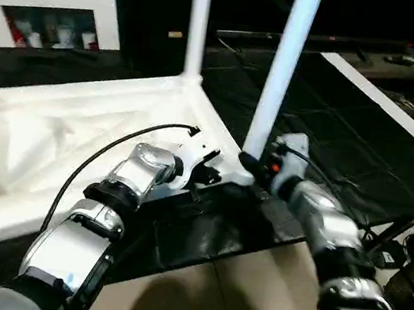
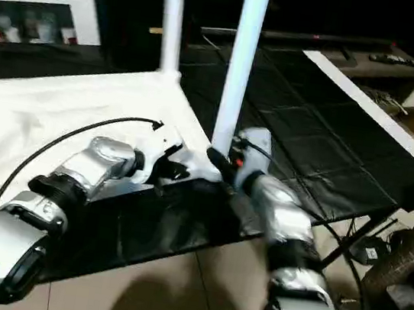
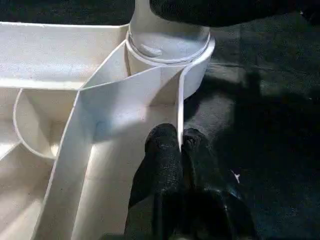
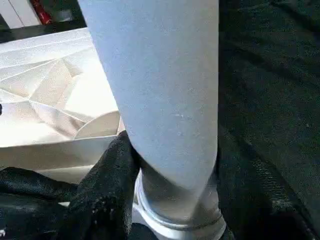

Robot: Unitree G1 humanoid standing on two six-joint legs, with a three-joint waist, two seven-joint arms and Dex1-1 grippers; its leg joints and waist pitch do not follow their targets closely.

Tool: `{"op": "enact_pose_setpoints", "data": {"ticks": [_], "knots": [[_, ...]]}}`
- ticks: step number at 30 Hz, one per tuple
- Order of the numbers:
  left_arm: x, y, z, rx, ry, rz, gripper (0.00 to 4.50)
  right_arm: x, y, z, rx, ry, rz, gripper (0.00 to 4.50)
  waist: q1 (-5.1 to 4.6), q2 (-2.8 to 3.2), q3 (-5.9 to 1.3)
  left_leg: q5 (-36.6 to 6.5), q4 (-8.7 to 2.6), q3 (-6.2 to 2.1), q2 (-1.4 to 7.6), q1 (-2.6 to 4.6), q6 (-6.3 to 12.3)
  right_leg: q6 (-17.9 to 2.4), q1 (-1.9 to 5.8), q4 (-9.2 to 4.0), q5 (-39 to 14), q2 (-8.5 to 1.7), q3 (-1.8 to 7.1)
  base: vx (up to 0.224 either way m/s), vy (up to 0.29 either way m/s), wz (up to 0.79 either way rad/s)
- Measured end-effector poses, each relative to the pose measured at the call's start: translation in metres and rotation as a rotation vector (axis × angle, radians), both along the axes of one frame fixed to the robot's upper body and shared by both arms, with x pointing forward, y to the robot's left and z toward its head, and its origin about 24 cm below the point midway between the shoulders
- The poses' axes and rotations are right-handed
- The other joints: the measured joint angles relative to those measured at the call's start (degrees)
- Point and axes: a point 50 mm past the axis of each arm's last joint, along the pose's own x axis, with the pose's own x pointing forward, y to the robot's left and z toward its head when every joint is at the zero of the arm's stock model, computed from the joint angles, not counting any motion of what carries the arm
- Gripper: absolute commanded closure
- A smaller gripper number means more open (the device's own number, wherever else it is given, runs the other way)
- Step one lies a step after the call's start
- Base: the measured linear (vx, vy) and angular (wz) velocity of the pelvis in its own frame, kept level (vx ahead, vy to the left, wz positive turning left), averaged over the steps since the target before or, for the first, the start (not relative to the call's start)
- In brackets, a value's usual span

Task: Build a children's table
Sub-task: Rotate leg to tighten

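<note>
Children's table (image 1: 53, 149): lies upside down on the black mat (image 1: 332, 142), ribbed underside up, so the corner sockets face upward to take legs.
Left gripper (image 3: 179, 150): fingers together, pinching the thin frame wall at the near corner, one finger on each side. Judged purpose: pins the top so it cannot slide or turn while the leg is worked.
Right gripper (image 1: 255, 169): fingers held apart around the base of the near leg, one black finger (image 4: 107, 175) pressed against it just above the socket. Judged purpose: a low hold gives most control for seating or twisting.
Near leg (image 1: 285, 66): upright in the corner socket (image 3: 170, 52); collar looks seated, tightness cannot be told.
Far leg (image 1: 198, 23): upright at the next corner, apparently fitted.
Beyond: white glass-door cabinet (image 1: 50, 6), well apart from the work.
Stage (judged): two legs seen standing; other corners not confirmed.
</note>
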Motion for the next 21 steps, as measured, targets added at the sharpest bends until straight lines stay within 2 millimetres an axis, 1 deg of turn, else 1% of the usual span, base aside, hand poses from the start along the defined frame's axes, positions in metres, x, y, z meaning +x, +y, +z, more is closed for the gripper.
{"op": "enact_pose_setpoints", "data": {"ticks": [1,3,6,8,10,11,15,16,18,21], "knots": [[0.000,-0.001,0.000,0.000,0.000,-0.008,4.50,0.000,0.001,-0.001,0.005,0.004,-0.003,1.83,0.27,0.01,-0.01,0.0,-0.14,0.00,0.01,0.07,-0.01,0.0,0.00,0.01,0.1,0.01,-0.02,0.000,0.000,0.00],[-0.001,-0.002,0.001,0.005,-0.010,-0.040,4.50,0.000,-0.001,-0.001,0.000,-0.010,-0.002,1.46,0.82,0.07,-0.04,0.0,-0.44,0.02,0.01,0.21,-0.02,-0.3,0.00,0.05,0.3,0.03,-0.11,0.000,0.000,0.00],[-0.001,0.000,0.003,0.012,-0.017,-0.075,4.50,-0.003,-0.002,-0.002,-0.017,-0.039,0.047,1.27,1.11,0.08,-0.04,0.0,-0.68,0.02,0.12,0.23,-0.02,-0.3,-0.03,0.06,0.3,0.07,-0.33,0.000,0.000,0.00],[-0.002,0.003,0.004,0.013,-0.017,-0.111,4.50,-0.008,-0.008,-0.004,-0.021,-0.063,0.096,1.01,1.39,0.08,-0.04,0.0,-0.79,0.02,0.17,0.20,-0.02,-0.2,-0.07,0.05,0.3,0.09,-0.40,0.000,0.000,0.00],[-0.003,0.006,0.004,0.014,-0.021,-0.138,4.50,-0.011,-0.012,-0.005,-0.018,-0.071,0.136,0.87,1.63,0.08,-0.04,0.0,-0.85,0.02,0.17,0.16,-0.02,-0.2,-0.12,0.04,0.3,0.09,-0.41,0.000,0.000,0.00],[-0.005,0.010,0.005,0.012,-0.019,-0.176,4.50,-0.018,-0.021,-0.006,-0.014,-0.086,0.204,0.81,2.10,0.08,-0.04,0.0,-0.86,0.03,0.18,0.10,0.04,-0.2,-0.17,0.03,0.3,0.09,-0.41,0.000,0.000,0.00],[-0.009,0.022,0.006,0.026,-0.017,-0.283,4.50,-0.032,-0.041,-0.005,-0.001,-0.084,0.361,0.38,3.04,0.10,-0.02,0.2,-0.67,0.04,0.34,0.11,0.21,-0.3,-0.21,0.05,0.3,0.09,-0.43,0.000,0.000,0.00],[-0.011,0.025,0.006,0.028,-0.018,-0.312,4.50,-0.035,-0.045,-0.004,-0.005,-0.084,0.405,0.38,3.28,0.11,-0.02,0.2,-0.60,0.05,0.44,0.13,0.20,-0.3,-0.22,0.04,0.3,0.09,-0.43,0.000,0.000,0.00],[-0.015,0.029,0.006,0.029,-0.006,-0.366,4.50,-0.040,-0.053,0.000,-0.011,-0.079,0.494,0.14,3.79,0.12,-0.01,0.1,-0.44,0.11,0.51,0.11,0.14,-0.4,-0.21,0.06,0.3,0.08,-0.42,0.000,0.000,0.00],[-0.020,0.036,0.007,0.055,-0.003,-0.471,4.50,-0.047,-0.065,0.012,-0.044,-0.085,0.641,0.09,4.29,0.11,0.00,0.0,-0.33,0.39,0.73,0.10,-0.07,-0.4,-0.15,0.08,0.4,0.07,-0.42,0.000,0.000,0.00]]}}
